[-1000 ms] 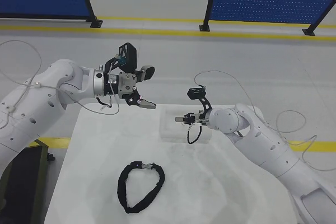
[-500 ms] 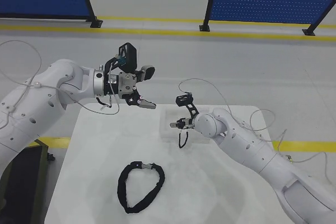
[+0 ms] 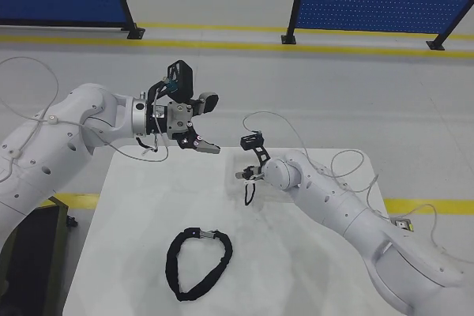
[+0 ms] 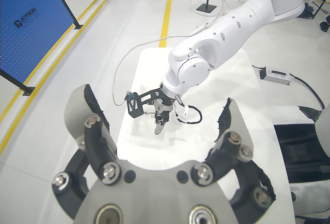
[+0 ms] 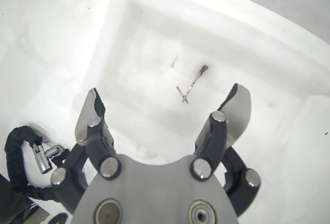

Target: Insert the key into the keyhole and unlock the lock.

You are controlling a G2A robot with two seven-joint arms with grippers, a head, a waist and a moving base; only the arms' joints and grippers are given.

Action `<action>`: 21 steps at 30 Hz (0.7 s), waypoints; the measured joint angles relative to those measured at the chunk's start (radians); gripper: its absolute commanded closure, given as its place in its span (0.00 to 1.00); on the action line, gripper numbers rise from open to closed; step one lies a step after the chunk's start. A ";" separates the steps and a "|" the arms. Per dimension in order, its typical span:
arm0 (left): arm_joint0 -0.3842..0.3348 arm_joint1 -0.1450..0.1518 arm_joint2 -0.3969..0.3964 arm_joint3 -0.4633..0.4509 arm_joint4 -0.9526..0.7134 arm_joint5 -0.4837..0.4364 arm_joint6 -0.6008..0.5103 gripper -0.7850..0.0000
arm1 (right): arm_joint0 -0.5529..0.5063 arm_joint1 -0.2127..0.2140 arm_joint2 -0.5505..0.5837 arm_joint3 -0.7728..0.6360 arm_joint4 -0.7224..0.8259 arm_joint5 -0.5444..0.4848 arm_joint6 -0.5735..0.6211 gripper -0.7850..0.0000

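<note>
The right gripper (image 5: 165, 96) is hanging low over a shallow white foam tray (image 5: 103, 36) that is sitting at the far side of the counter (image 3: 142, 221), near its middle. Its fingers (image 5: 92, 106) are standing spread, pinching nothing. The key (image 5: 190, 86), a thin metal piece, is lying flat on the tray floor just ahead of the fingertips, closer to one finger than the other, and nothing is touching it. A small dark smudge is marking the foam at the key's far end.

The lock (image 3: 172, 265), a black sleeved loop with a metal body where its ends are meeting, is lying flat on the counter toward the near edge, left of centre and well apart from the tray and from both arms.

The left gripper (image 3: 212, 124) is hovering high above the far left corner of the counter, pointing across toward the tray and the right arm. Its fingers (image 4: 86, 104) are also standing wide apart and holding nothing
</note>
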 measured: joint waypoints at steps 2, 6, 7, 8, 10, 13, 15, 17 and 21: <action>0.000 0.000 0.000 0.000 0.000 0.000 0.000 0.00 | 0.008 -0.013 -0.002 0.027 -0.001 -0.006 0.013 0.53; 0.000 0.000 0.000 0.000 0.000 0.000 0.000 0.00 | 0.021 -0.037 -0.006 0.082 -0.013 -0.016 0.038 0.59; 0.000 0.000 0.000 0.000 0.000 0.000 0.000 0.00 | 0.023 -0.042 -0.006 0.092 -0.017 -0.017 0.041 0.61; 0.000 0.000 0.000 0.000 0.000 0.000 0.000 0.00 | 0.024 -0.046 -0.006 0.101 -0.020 -0.019 0.042 0.64; 0.000 0.000 0.000 0.000 0.000 0.000 0.000 0.00 | 0.025 -0.055 -0.004 0.120 -0.025 -0.025 0.044 0.66; 0.000 0.000 0.000 0.000 0.000 0.000 0.000 0.00 | 0.027 -0.065 -0.001 0.140 -0.034 -0.031 0.049 0.73; 0.000 0.000 0.000 0.000 0.000 0.000 0.000 0.00 | 0.029 -0.072 0.003 0.151 -0.040 -0.035 0.051 0.75; 0.000 0.000 0.000 0.000 0.000 0.000 0.000 0.00 | 0.029 -0.076 0.007 0.158 -0.044 -0.037 0.053 0.76; 0.000 0.000 0.000 0.000 0.000 0.000 0.000 0.00 | 0.029 -0.085 0.017 0.168 -0.054 -0.042 0.055 0.76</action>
